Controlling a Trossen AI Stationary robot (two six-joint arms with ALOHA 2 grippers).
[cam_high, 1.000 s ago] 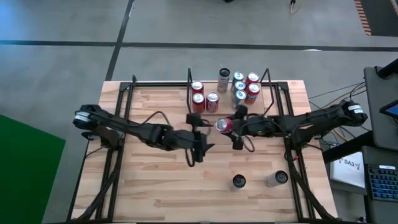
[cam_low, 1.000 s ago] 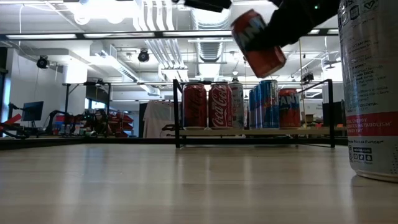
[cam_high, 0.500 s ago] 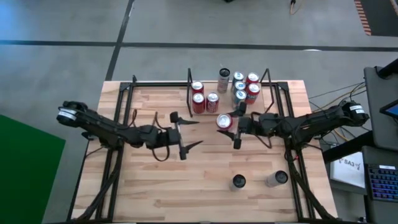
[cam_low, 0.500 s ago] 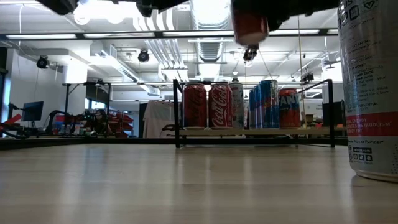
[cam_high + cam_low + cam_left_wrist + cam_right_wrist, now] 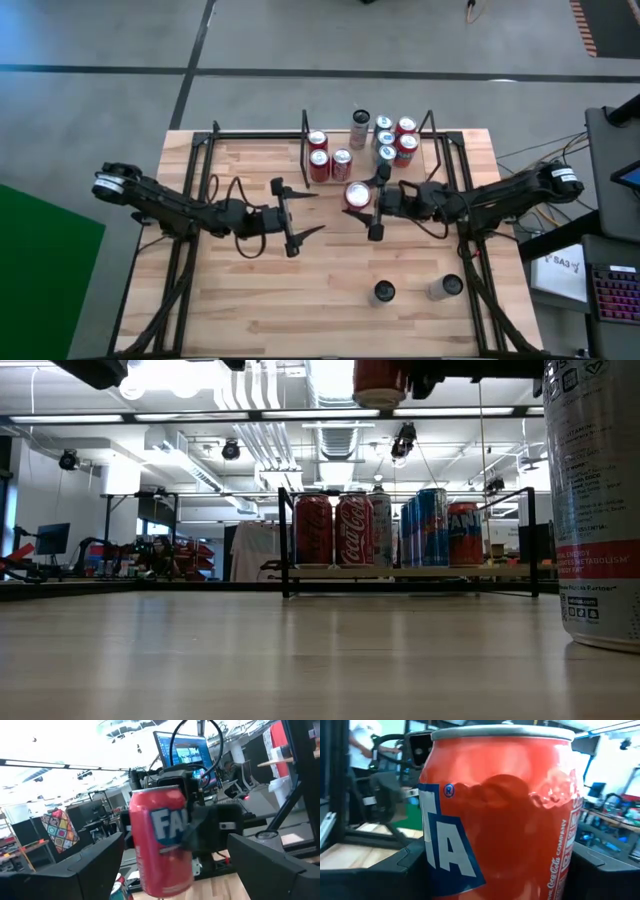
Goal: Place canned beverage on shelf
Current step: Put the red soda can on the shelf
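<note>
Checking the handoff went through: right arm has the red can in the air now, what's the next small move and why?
Probably carry the red can toward the shelf and into its open front middle. The right gripper holds it upright, lifted well above the table, just in front of the shelf. The left gripper stands open and apart, so nothing else holds the can.

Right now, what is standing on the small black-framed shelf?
The shelf holds upright cans: three red cans at the left, a slim silver can, blue-and-silver cans and an orange Fanta can. Front cans partly cover those behind.
</note>
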